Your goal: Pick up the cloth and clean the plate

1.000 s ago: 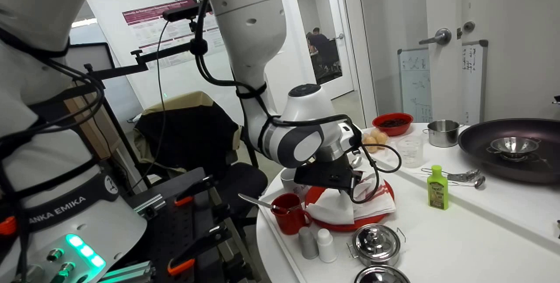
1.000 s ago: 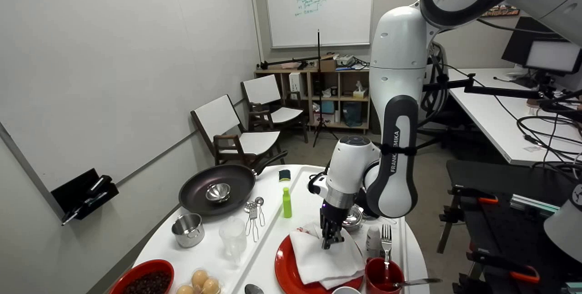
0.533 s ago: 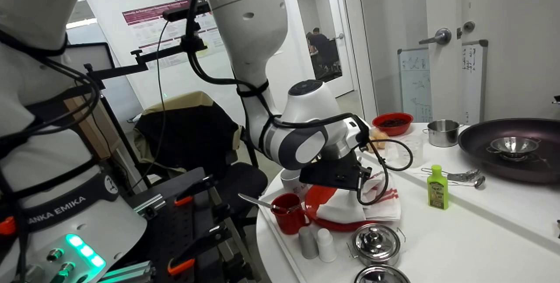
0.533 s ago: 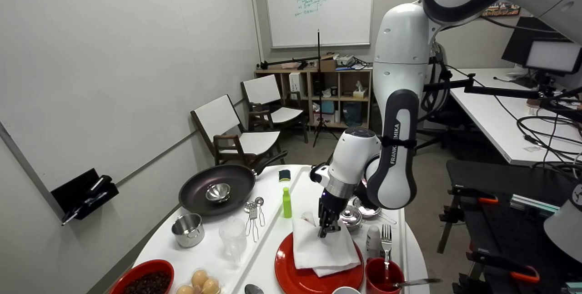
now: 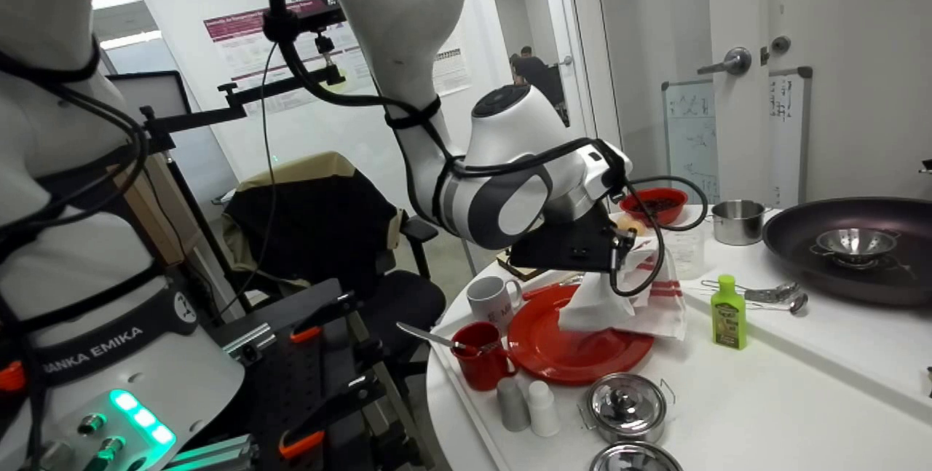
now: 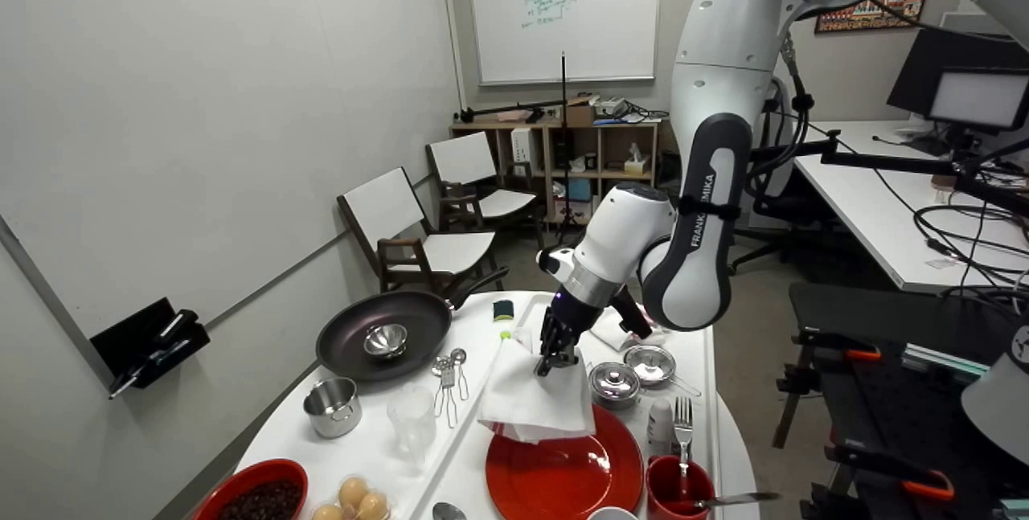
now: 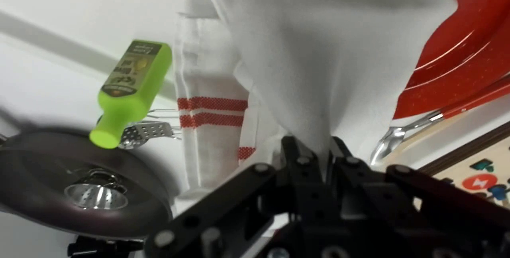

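The gripper (image 7: 314,146) has the cloth (image 6: 532,398) pinched tight, hanging over the side of the red plate (image 5: 564,351) farther from the tabletop (image 5: 794,413) edge facing the robot (image 5: 120,384). A red mug (image 5: 479,370) stands near that edge; white tabletop opens out between green bottle (image 5: 729,319) and lidded pot (image 5: 626,407).

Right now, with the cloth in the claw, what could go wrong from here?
The cloth hangs from a single pinch in the claw, so it might slip or bunch. It appears close to the upright green bottle, which could topple if the cloth swings that way. Wiping wide on the red plate might bump the red cup beside it, where a fork and knife stick out.
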